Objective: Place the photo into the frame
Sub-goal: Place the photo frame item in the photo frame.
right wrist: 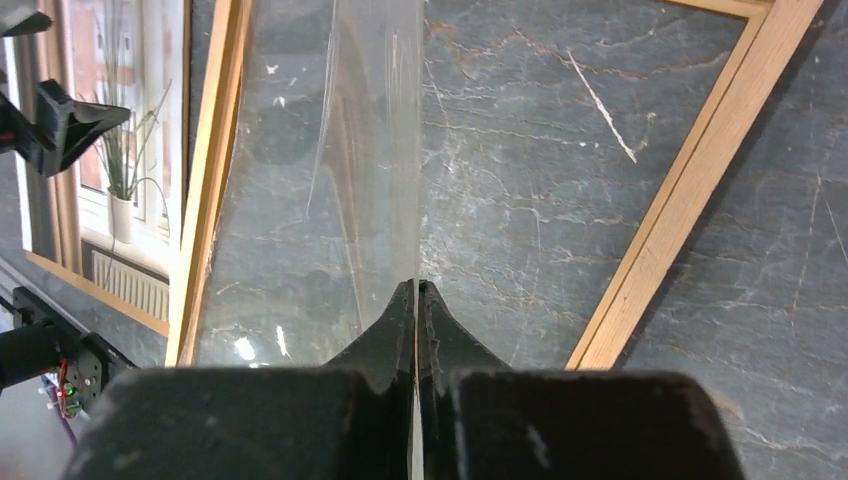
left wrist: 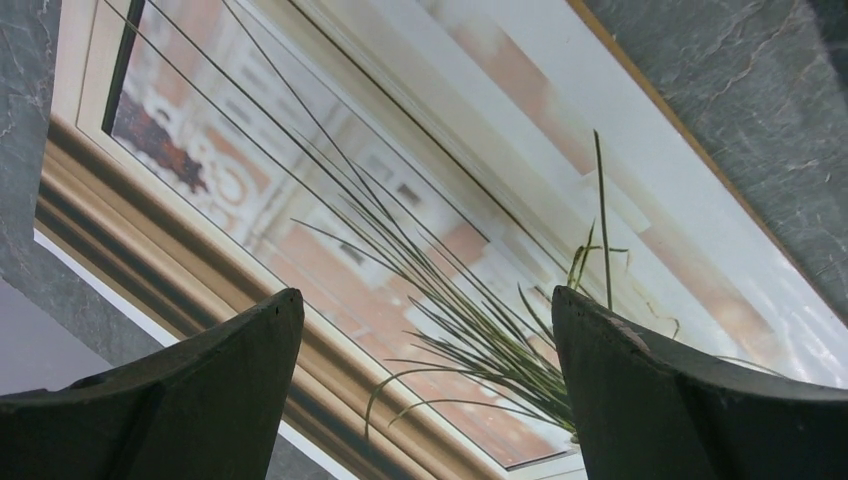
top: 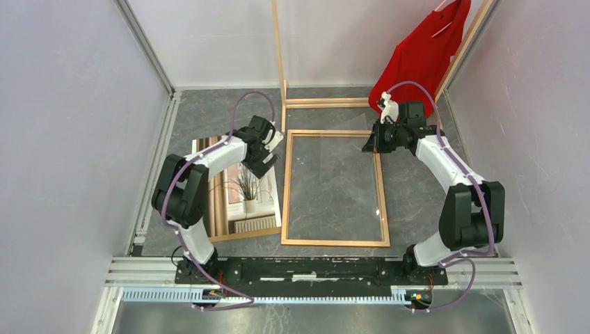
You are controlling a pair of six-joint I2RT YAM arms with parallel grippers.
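The photo (top: pixel 243 191) lies face up on the table, left of the frame (top: pixel 334 243), and shows a window with a spiky potted plant. My left gripper (top: pixel 268 156) hovers open over the photo's far right part; its fingers straddle the plant leaves in the left wrist view (left wrist: pixel 425 310), where the photo (left wrist: pixel 400 200) fills the picture. My right gripper (top: pixel 367 146) is shut on the right edge of a clear sheet (right wrist: pixel 330 150) and holds it tilted over the frame (right wrist: pixel 680 200). The photo (right wrist: pixel 120 120) shows at the left of the right wrist view.
A red garment (top: pixel 424 56) hangs on a pale wooden rack (top: pixel 282 56) at the back. A thin brown edge (top: pixel 243 235) shows under the photo's near side. Enclosure walls close in left and right. The arm bases stand at the near edge.
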